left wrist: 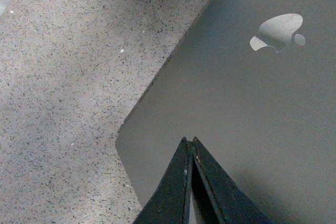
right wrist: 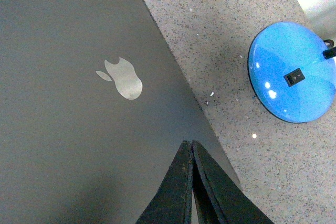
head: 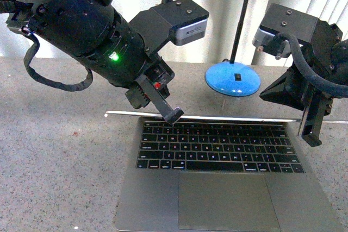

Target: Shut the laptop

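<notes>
The grey-silver laptop (head: 223, 199) lies open on the counter, its black keys and large trackpad facing me. In the front view its lid (head: 217, 117) shows only as a thin edge along the back of the keyboard. My left gripper (head: 174, 115) is shut, its tip at that edge near the lid's left part. My right gripper (head: 311, 137) is shut and empty at the lid's right end. The left wrist view shows the shut left gripper (left wrist: 190, 140) over the lid's back (left wrist: 236, 103) near a corner, with the apple logo (left wrist: 278, 32). The right wrist view shows the shut right gripper (right wrist: 189, 142) over the lid (right wrist: 63, 129) and logo (right wrist: 123, 77).
A blue round lamp base (head: 232, 79) with a black switch and a thin black pole stands just behind the laptop; it also shows in the right wrist view (right wrist: 294, 72). The speckled grey counter (head: 54, 161) stretches to the left. White blinds hang at the back.
</notes>
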Robot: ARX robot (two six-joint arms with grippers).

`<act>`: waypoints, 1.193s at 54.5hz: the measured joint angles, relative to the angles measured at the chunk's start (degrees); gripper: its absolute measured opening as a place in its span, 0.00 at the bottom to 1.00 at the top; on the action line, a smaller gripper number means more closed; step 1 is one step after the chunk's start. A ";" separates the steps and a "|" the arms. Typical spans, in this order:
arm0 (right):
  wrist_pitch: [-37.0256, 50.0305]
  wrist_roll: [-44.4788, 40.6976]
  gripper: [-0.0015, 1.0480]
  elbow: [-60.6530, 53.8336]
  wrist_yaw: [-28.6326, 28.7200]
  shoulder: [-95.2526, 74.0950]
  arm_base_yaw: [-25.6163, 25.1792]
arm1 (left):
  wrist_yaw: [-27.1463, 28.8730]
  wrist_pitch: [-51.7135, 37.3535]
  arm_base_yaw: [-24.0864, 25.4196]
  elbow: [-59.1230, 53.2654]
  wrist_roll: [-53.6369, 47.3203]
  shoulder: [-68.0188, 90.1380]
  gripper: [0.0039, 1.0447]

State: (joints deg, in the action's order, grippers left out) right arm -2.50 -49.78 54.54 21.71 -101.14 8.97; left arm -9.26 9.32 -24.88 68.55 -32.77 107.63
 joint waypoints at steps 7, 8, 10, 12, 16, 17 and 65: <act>-0.02 0.00 0.03 0.00 0.11 -0.24 0.22 | -0.20 -0.15 -0.24 -0.55 0.28 0.02 0.03; -0.04 0.00 0.03 0.00 0.22 -0.33 0.26 | -0.20 -0.20 -0.26 -0.63 0.31 0.02 0.03; -0.13 0.00 0.03 0.00 0.31 -0.35 0.31 | -0.33 -0.35 -0.35 -0.87 0.48 0.02 0.03; -0.24 0.00 0.03 0.00 0.37 -0.46 0.39 | -0.59 -0.39 -0.37 -1.09 0.72 0.02 0.03; -0.37 0.00 0.03 -0.07 0.46 -0.50 0.59 | -0.94 -0.57 -0.42 -1.57 1.07 0.02 0.03; -0.37 0.00 0.03 -0.11 0.50 -0.50 0.61 | -1.03 -0.72 -0.44 -1.79 1.29 0.02 0.03; 0.72 -0.74 0.03 -6.21 -0.09 -0.50 2.23 | -2.58 -4.61 -1.11 -7.48 4.15 0.57 0.03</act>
State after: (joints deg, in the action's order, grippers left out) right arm -1.78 -50.52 48.34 21.63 -101.65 11.20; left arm -11.84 4.71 -26.00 61.08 -28.62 108.20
